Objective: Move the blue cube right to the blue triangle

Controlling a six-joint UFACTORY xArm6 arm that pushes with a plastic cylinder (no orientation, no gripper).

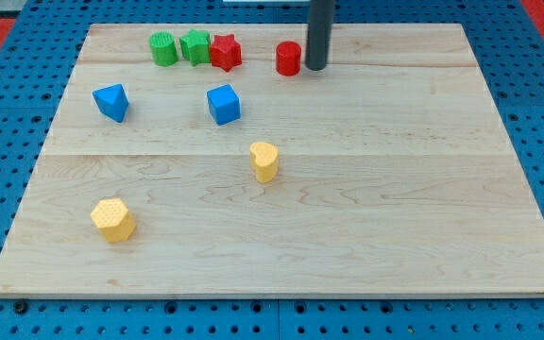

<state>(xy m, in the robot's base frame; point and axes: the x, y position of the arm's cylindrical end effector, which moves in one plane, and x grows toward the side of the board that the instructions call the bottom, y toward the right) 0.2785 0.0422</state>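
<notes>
No pincer fitted, state untellable | my tip far, beside red cylinder | approach blue cube from right, push left toward blue triangle

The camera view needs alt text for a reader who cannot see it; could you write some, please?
My tip rests at the wooden board's top, just right of a red cylinder. The blue cube sits right of the blue triangle, apart. Green, red and yellow blocks lie scattered.
</notes>
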